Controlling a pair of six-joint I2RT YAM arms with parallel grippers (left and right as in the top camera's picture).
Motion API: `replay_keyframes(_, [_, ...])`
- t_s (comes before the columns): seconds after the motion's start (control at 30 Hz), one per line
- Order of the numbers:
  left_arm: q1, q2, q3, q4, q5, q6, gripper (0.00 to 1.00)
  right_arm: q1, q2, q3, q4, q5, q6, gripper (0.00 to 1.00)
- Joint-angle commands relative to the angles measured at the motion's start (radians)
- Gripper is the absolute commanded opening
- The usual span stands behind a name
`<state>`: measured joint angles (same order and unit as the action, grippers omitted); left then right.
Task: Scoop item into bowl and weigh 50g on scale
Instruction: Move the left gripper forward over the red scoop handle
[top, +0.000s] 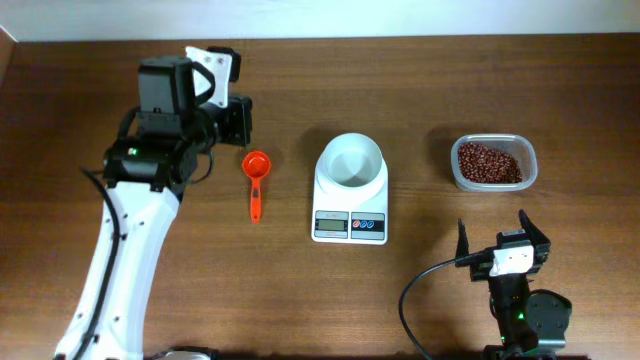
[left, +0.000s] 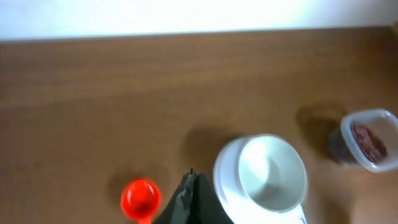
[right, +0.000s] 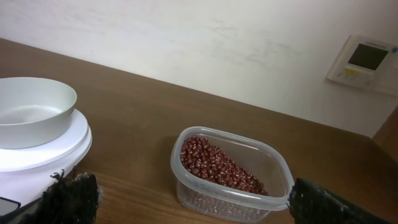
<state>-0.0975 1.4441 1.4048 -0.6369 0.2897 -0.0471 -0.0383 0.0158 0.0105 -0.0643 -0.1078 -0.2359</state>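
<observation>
Left hand closed, empty, right hand wide, tub seemingly just ahead

left arm: white link, black wrist | right pincer: black jaws, white block | cable: black

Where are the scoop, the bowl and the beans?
scoop (top: 257, 164), overhead view, on its round orange cup.
bowl (top: 351, 160), overhead view, on its bare white floor.
beans (right: 214, 163), right wrist view, middle of the heap.
</observation>
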Motion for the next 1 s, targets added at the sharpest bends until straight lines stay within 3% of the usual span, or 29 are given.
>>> replay_keyframes(0.0, [0.005, 0.076, 0.018, 0.051, -0.025, 0.006, 0.5, 0.005, -0.007, -0.005, -0.007, 0.006, 0.007, 0.99])
replay_keyframes(0.03, [0.005, 0.097, 0.018, 0.055, -0.025, 0.006, 0.78, 0.005, -0.007, -0.005, -0.007, 0.006, 0.007, 0.99])
replay_keyframes(0.07, [0.005, 0.129, 0.018, 0.053, -0.024, 0.006, 0.98, 0.005, -0.007, -0.005, -0.007, 0.006, 0.007, 0.99])
replay_keyframes(0.4, [0.005, 0.318, 0.017, 0.038, -0.025, 0.01, 0.99, 0.005, -0.007, -0.005, -0.007, 0.006, 0.007, 0.99])
replay_keyframes(0.97, [0.005, 0.32, 0.017, 0.041, -0.025, 0.01, 0.99, 0.005, -0.006, -0.005, -0.007, 0.006, 0.007, 0.99])
